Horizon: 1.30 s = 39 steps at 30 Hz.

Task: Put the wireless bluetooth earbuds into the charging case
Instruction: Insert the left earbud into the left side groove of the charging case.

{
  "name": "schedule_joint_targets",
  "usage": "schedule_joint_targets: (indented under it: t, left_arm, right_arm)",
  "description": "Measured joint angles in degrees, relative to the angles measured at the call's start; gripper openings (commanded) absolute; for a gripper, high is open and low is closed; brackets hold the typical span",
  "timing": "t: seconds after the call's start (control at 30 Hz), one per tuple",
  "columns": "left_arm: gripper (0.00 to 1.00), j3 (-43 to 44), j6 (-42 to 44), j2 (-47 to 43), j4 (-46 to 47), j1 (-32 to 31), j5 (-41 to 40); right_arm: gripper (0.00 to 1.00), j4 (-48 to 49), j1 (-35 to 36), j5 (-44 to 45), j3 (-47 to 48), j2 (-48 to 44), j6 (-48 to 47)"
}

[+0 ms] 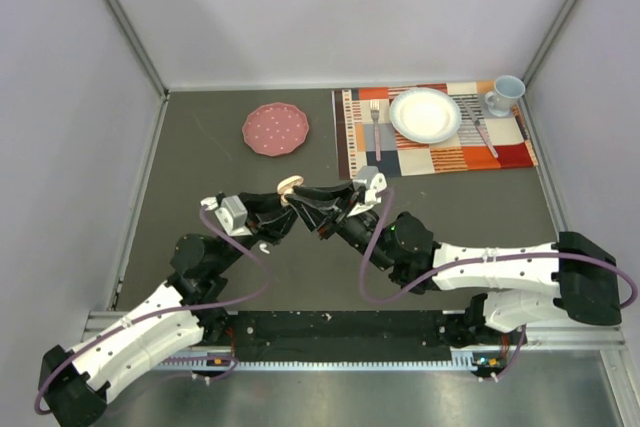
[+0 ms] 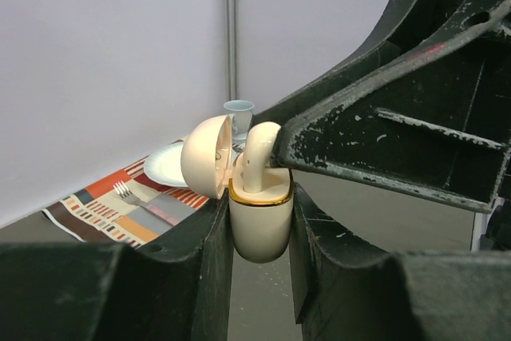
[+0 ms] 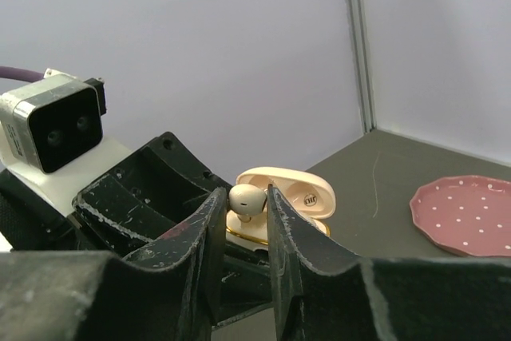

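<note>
Site: robot lab test cell. Evidence: blank pale wall panels point(image 1: 300, 7) in metal corner posts point(image 1: 120, 17); dark bench table point(image 1: 470, 207); left arm point(image 1: 150, 322), right arm point(image 1: 480, 267) mounted on metal rail point(image 1: 350, 352); staged props: striped placemat point(image 1: 440, 159), white plate point(image 1: 425, 114), fork point(image 1: 376, 127), cup point(image 1: 505, 94), pink plate point(image 1: 275, 130).

Right claw point(image 3: 245, 196) fingers close against both sides of cream earbud point(image 3: 247, 202). Earbud sits over open charging case point(image 3: 302, 194): gold rim, lid tipped back. Left arm's wrist camera point(image 3: 52, 129) at left. Pink dotted plate point(image 3: 467, 213) on dark tabletop point(image 3: 383, 165), right.
</note>
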Motion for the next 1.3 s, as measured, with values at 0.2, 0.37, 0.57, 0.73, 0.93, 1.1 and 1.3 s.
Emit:
schedule_joint_targets:
  t: [0.2, 0.37, 0.57, 0.73, 0.93, 1.1, 1.3]
  left_arm:
    - [0.0, 0.02, -0.02, -0.37, -0.04, 0.0, -0.83]
    - [0.0, 0.02, -0.04, -0.46, 0.09, 0.0, -1.01]
    - [0.0, 0.0, -0.04, -1.22, 0.0, 0.0, -1.2]
    - [0.0, 0.0, -0.04, -2.56, 0.13, 0.0, -1.03]
    - [0.0, 0.0, -0.04, -3.21, 0.96, 0.0, -0.96]
    - [0.0, 0.0, -0.07, -3.21, 0.94, 0.0, -0.92]
    - [0.0, 0.0, -0.07, -3.26, 0.33, 0.0, -0.48]
  right_arm:
    - [0.34, -0.79, 0.39, -0.57, 0.02, -0.11, -1.2]
    - [0.37, -1.16, 0.48, -1.44, 0.39, -0.13, -2.27]
    - [0.41, -1.57, 0.48, -2.51, 0.72, -0.76, -3.15]
    - [0.44, -1.64, 0.48, -1.36, 0.72, -2.6, -4.61]
    - [0.45, -1.66, 0.48, -0.11, 0.72, -4.2, -5.73]
    - [0.47, -1.7, 0.48, 0.9, 0.72, -4.85, -6.12]
    - [0.58, -8.33, 0.48, 7.21, 1.79, -7.45, -5.84]
